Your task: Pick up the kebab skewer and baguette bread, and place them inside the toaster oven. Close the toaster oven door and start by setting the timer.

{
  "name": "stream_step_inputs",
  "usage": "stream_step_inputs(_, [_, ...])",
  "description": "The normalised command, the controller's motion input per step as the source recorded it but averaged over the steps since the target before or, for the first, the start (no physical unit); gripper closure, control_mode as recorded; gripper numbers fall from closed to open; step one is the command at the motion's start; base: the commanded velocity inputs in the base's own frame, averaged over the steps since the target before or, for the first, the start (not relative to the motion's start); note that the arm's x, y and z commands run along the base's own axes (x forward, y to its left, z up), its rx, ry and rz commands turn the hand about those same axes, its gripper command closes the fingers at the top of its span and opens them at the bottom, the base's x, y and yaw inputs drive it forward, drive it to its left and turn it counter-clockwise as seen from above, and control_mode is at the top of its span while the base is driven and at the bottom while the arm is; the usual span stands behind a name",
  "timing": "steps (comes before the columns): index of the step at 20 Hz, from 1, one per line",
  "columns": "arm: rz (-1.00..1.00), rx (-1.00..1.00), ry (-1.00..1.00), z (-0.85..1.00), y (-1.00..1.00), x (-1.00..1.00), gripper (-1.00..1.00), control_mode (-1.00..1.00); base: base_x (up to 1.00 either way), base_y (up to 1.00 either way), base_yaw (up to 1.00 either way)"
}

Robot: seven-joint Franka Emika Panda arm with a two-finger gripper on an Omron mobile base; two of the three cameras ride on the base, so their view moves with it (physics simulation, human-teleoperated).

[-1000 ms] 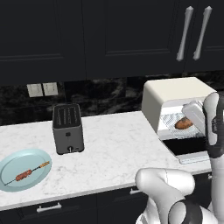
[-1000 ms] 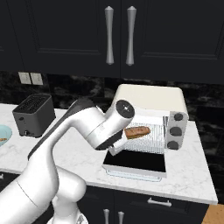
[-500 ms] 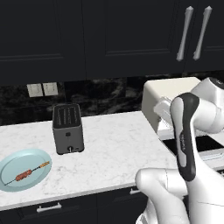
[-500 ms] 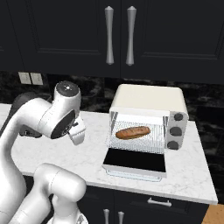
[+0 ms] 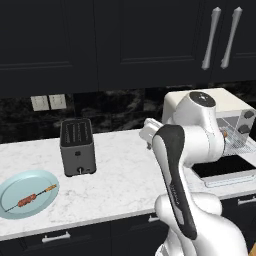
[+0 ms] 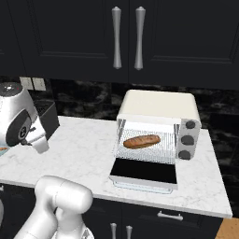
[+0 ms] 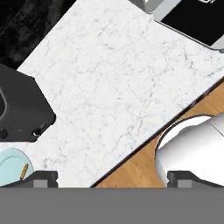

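The kebab skewer lies on a light blue plate at the counter's left end; its handle end also shows in the hand view. The baguette bread rests on the wire rack inside the cream toaster oven. The toaster oven door lies folded down flat, open. My gripper hangs open and empty over the counter between the oven and the slot toaster. The gripper is well clear of the skewer, and from the other side the gripper is seen left of the oven.
A dark grey slot toaster stands between the plate and the oven. Three round knobs sit on the oven's right side. White marble counter runs under the hand, with its front edge and wooden floor below. My arm hides part of the oven.
The arm has swung left, away from the oven. The baguette stays on the rack, and the gripper now hangs over the middle of the counter.
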Motion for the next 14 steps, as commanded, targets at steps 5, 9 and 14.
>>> stream_step_inputs(5, [0.00,-0.06,0.00,0.00,1.00,0.00,-1.00,-1.00,0.00,0.00,0.00])
stream_step_inputs(9, [0.00,-0.02,0.02,-0.02,1.00,0.00,-1.00,-1.00,0.00,0.00,0.00])
stream_step_inputs(14, [0.00,0.00,0.06,-0.13,1.00,-0.01,-1.00,-1.00,0.00,0.00,0.00])
